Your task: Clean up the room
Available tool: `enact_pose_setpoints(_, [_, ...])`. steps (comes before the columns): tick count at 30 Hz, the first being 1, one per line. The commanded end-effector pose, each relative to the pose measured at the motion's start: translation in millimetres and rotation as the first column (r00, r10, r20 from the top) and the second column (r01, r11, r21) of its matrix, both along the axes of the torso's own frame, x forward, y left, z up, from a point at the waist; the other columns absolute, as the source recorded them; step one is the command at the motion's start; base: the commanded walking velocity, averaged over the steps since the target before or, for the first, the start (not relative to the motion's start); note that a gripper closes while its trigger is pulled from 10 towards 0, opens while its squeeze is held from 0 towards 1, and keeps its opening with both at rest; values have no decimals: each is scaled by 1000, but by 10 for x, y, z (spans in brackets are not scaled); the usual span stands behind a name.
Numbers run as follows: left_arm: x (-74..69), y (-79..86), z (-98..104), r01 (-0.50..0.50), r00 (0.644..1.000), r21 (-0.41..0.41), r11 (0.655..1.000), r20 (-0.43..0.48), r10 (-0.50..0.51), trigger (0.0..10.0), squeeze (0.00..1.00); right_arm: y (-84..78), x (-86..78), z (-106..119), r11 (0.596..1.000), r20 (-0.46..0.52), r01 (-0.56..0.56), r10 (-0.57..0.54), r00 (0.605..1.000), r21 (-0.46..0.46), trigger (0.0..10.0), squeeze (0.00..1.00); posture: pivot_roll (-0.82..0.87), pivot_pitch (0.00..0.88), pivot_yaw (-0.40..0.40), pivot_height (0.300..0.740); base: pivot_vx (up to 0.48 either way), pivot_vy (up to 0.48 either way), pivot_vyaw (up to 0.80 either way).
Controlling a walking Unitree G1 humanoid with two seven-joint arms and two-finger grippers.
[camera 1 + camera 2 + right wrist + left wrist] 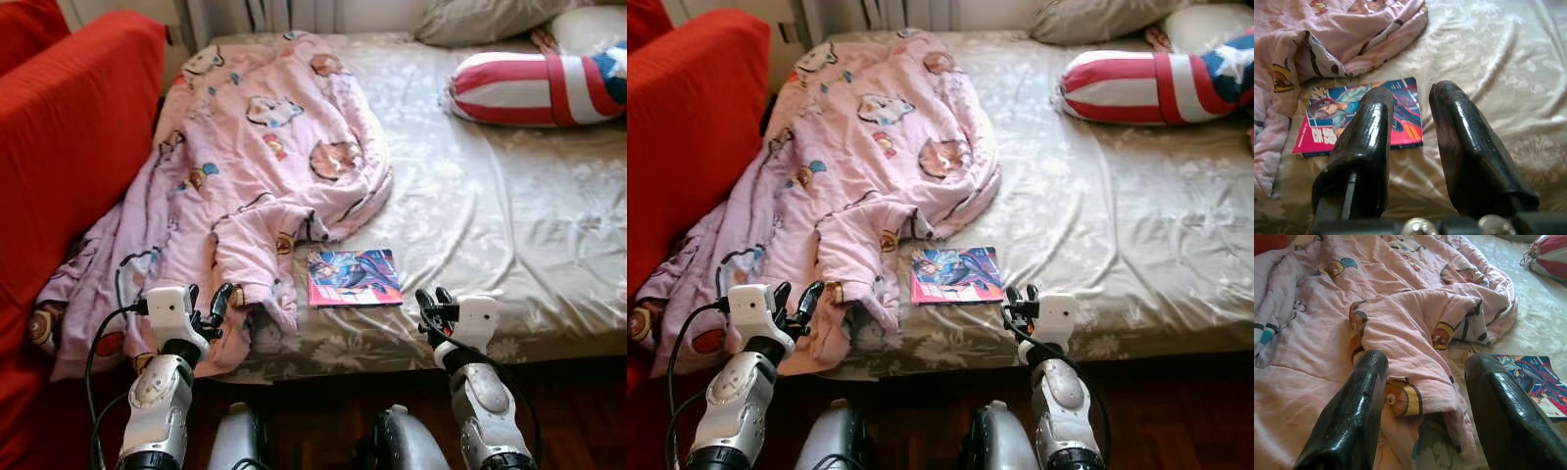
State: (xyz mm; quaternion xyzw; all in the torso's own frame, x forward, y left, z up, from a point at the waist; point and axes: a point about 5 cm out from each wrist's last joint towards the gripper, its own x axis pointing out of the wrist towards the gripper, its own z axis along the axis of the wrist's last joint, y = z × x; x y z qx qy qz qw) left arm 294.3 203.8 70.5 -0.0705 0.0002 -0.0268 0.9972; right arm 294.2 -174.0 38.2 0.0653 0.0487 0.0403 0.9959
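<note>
The book [354, 277] lies flat on the bed [509, 215], just ahead of the right claw [433, 299], whose fingers stand parted and empty. It looks thin, light and stiff, with a glossy, likely slippery cover; pinching an edge seems best. The left claw [208, 304], open and empty, hovers by the soft blanket [255, 147].

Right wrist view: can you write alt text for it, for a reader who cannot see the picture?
The right tool, its two black fingers apart and holding nothing, points at a comic book lying flat on a grey floral bed sheet. A rumpled pink blanket with cartoon prints lies beside the book, toward the bed's far side.
</note>
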Motion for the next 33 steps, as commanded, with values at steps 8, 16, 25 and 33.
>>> enact_pose_setpoints(8, [-30,14,-47,-2,999,1,1000,-35,2,10000,0,22,-48,-48,1000,-21,-19,20,1000,8,10000,0,3,190,0,621,0,0,0])
enact_pose_setpoints(16, [-33,-2,-60,3,999,-1,1000,-40,-3,10000,0,41,-65,-69,999,-30,-44,43,999,-26,10000,0,2,182,3,621,0,0,70])
enact_pose_setpoints(25, [-32,-26,-68,14,999,-4,1000,-46,-14,10000,0,37,-91,-77,999,-22,-39,39,999,2,10000,0,0,173,3,621,0,0,292])
enact_pose_setpoints(33, [-33,-43,-75,20,999,-4,1000,-50,-20,10000,0,66,-102,-85,997,-23,-65,64,998,-30,10000,0,-1,169,6,621,0,0,0])
